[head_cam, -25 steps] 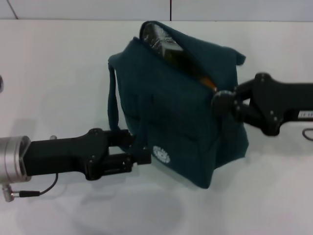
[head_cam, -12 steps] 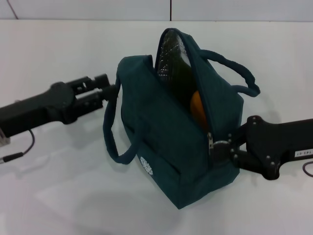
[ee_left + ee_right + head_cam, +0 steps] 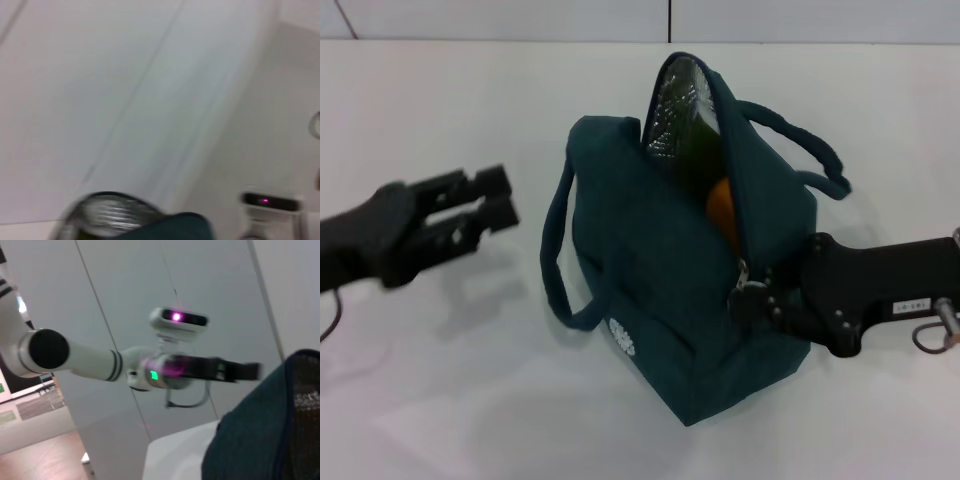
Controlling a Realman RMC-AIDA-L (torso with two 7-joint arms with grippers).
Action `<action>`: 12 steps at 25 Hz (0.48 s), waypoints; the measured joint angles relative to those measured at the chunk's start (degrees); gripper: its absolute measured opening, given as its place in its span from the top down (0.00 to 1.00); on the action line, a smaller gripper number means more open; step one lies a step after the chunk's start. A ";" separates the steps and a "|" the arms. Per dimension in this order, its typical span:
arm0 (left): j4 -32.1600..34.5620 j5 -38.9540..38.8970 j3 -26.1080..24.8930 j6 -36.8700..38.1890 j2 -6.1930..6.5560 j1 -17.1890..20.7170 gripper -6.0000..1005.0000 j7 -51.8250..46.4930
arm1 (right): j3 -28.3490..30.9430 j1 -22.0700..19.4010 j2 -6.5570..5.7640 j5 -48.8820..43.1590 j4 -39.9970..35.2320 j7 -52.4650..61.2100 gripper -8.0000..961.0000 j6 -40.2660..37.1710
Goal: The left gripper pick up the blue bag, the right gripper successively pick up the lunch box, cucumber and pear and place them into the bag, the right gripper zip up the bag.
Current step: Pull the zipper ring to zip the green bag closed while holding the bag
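Note:
The blue bag [image 3: 660, 270] stands on the white table, its top zip open and silver lining showing. Inside I see the green cucumber [image 3: 692, 150] and the orange pear [image 3: 722, 208]; the lunch box is hidden. My right gripper [image 3: 750, 295] is pressed against the low end of the zip, shut on the zip pull [image 3: 742, 270]. My left gripper [image 3: 492, 202] is open and empty, left of the bag and apart from its drooping handle [image 3: 555, 250]. The right wrist view shows the left gripper [image 3: 245, 371] beyond the bag's edge [image 3: 255, 440]. The left wrist view shows mostly white wall, with the bag's top [image 3: 120, 220] at the lower edge.
The bag's second handle [image 3: 810, 150] hangs over its far right side. The white table [image 3: 440, 380] stretches around the bag, with a wall line behind it. A cable loop [image 3: 932, 335] hangs off my right arm.
The bag is still standing on the table. The left gripper drew back left from the handle. The right gripper stayed at the zip.

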 joint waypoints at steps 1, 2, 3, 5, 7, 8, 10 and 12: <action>0.45 -0.21 1.26 1.20 0.03 0.69 0.47 -0.81 | 0.02 0.15 -0.02 -0.02 0.34 -0.04 0.99 0.45; 0.76 -0.34 2.42 1.80 0.06 1.20 0.47 -1.40 | 0.13 0.32 -0.04 0.05 0.62 -0.12 0.99 1.04; 1.07 -0.31 4.91 2.05 0.07 2.10 0.47 -2.21 | 0.26 0.44 -0.04 0.18 0.68 -0.19 0.99 1.44; 1.35 -0.39 9.37 2.10 0.08 3.71 0.47 -2.79 | 0.54 0.88 0.00 0.77 0.57 -0.43 0.99 2.14; 1.25 -0.51 12.25 2.12 -0.16 4.83 0.47 -2.62 | 0.60 1.58 0.10 1.55 0.53 -0.64 0.99 2.67; 1.20 -0.51 12.96 2.12 -0.33 5.02 0.47 -2.42 | 0.60 1.80 0.10 1.81 0.57 -0.66 0.99 2.81; 0.54 0.04 14.90 2.09 -0.73 4.96 0.47 -1.82 | 0.60 2.19 0.11 2.61 0.67 -1.03 0.99 3.21; -1.37 1.15 16.47 1.97 -0.92 3.87 0.47 -0.85 | 0.44 2.64 0.23 3.80 0.72 -1.82 0.99 3.54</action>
